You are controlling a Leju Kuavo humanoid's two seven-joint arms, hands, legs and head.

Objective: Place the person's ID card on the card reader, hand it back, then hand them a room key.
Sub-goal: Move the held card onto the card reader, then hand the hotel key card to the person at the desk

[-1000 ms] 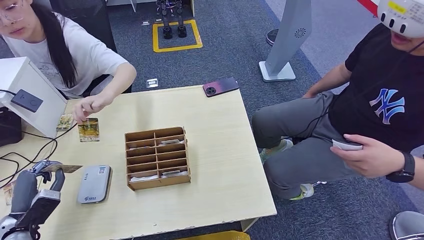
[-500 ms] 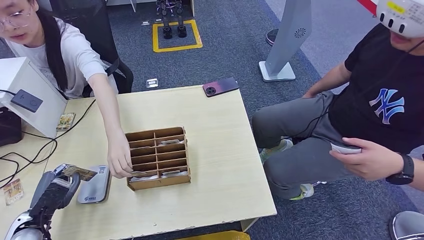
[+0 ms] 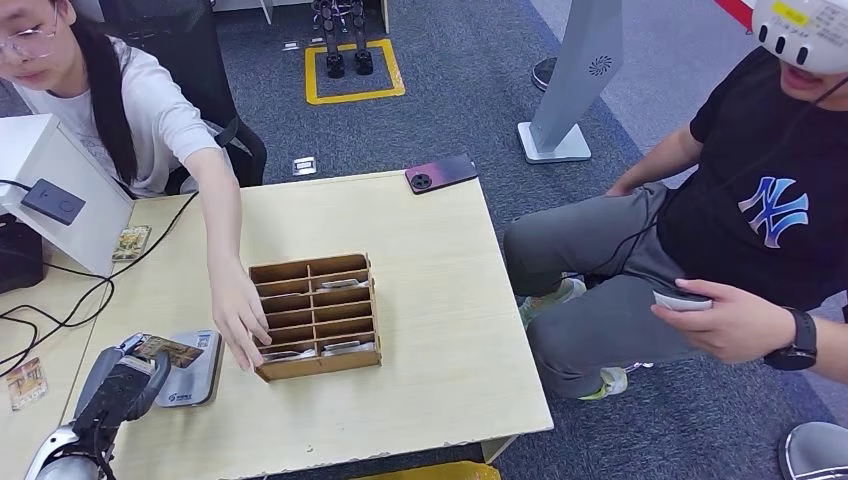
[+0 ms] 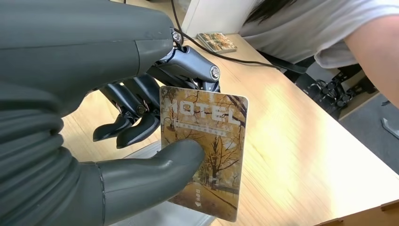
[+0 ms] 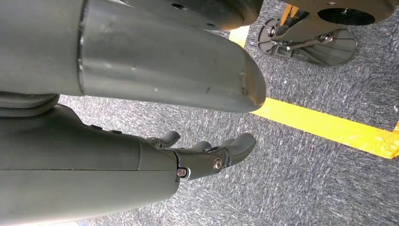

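My left hand [image 3: 120, 385] pinches a card [image 3: 170, 350] between thumb and fingers, just above the far end of the grey card reader [image 3: 195, 378]. Up close the card [image 4: 207, 155] shows an autumn tree picture and the word HOTEL, with my thumb [image 4: 155, 169] pressed on its face. A wooden slotted organizer [image 3: 315, 315] holding several cards stands right of the reader. The person's hand [image 3: 240, 325] reaches into its front left slot. My right hand [image 5: 207, 153] hangs over grey carpet, fingers apart and holding nothing.
Two loose cards lie on the table, one [image 3: 131, 241] by the white box [image 3: 60, 165] and one [image 3: 25, 382] at the left edge. Cables cross the left side. A phone [image 3: 441, 173] lies at the far edge. A second person [image 3: 770, 220] sits at the right.
My left hand has carried the card rightward until it hovers over the reader. The person's hand left the far-left card and reached to the organizer; that card still lies there.
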